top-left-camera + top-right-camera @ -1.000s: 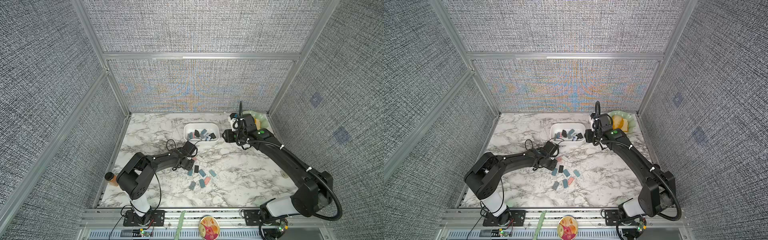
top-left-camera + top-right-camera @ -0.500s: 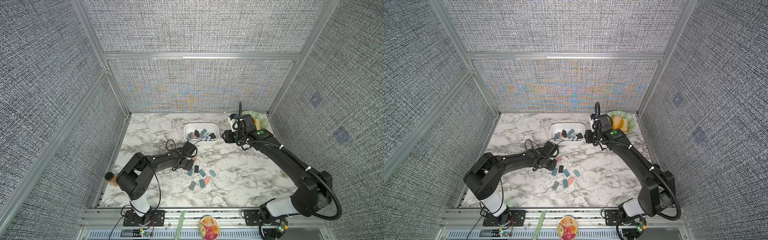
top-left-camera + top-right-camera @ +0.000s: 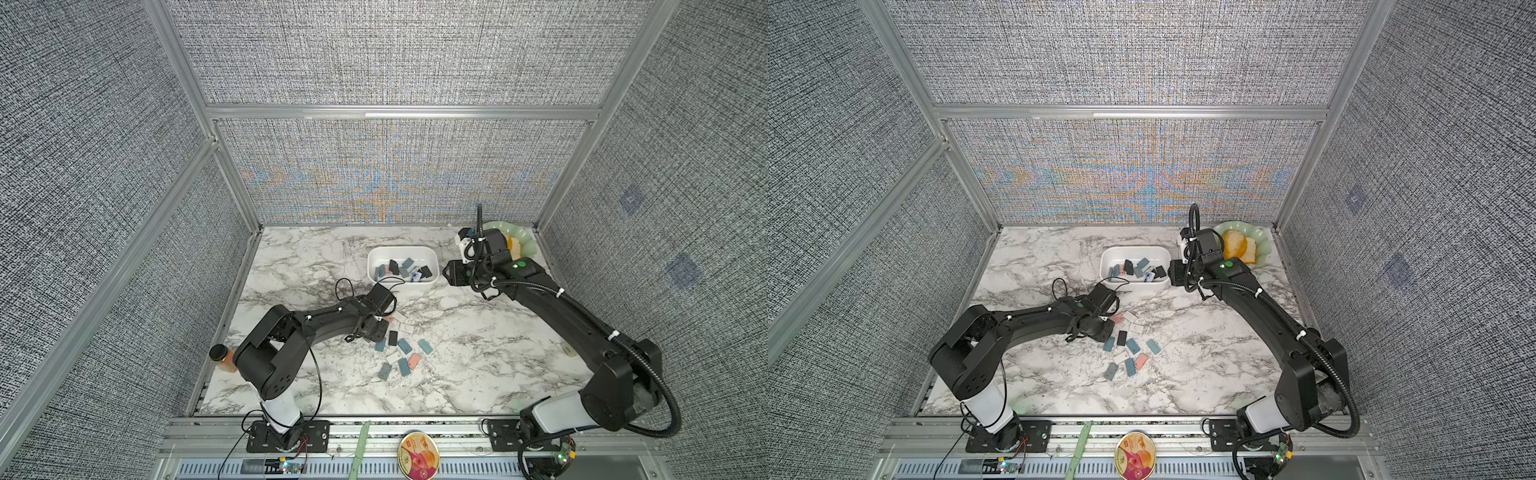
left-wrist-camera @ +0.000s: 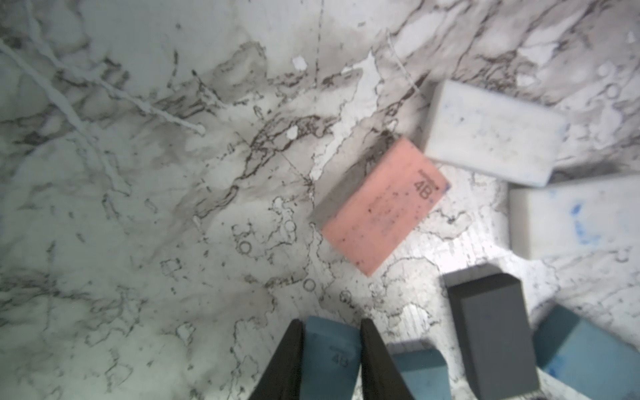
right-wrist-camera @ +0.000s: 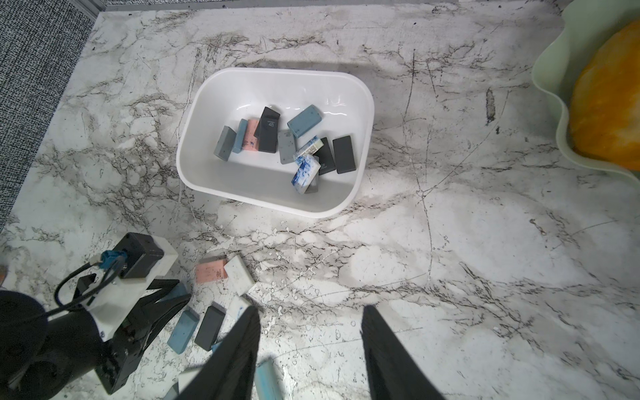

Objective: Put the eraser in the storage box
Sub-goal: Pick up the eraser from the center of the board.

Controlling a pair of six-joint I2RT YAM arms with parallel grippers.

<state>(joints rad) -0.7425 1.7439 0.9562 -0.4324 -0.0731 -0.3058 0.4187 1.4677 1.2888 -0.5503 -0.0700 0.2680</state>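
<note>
In the left wrist view my left gripper (image 4: 331, 322) is shut on a blue eraser (image 4: 329, 353) stamped 4B, low over the marble table. In both top views it sits at the left edge of the loose eraser pile (image 3: 401, 353) (image 3: 1127, 353). The storage box (image 3: 402, 250) (image 3: 1133, 249) (image 5: 277, 72), a white low-walled tub, holds several erasers and stands behind the pile. My right gripper (image 5: 311, 309) (image 3: 451, 272) hovers open and holding nothing, just right of the box.
A pink eraser (image 4: 381, 204), two white ones (image 4: 491, 131) and a dark grey one (image 4: 495, 332) lie beside the held eraser. A pale green scalloped dish (image 3: 525, 245) (image 5: 550, 79) holding something orange stands back right. An orange bottle (image 3: 222, 357) stands at the table's left edge.
The left gripper's jaws have closed onto the blue eraser. The right arm has not moved.
</note>
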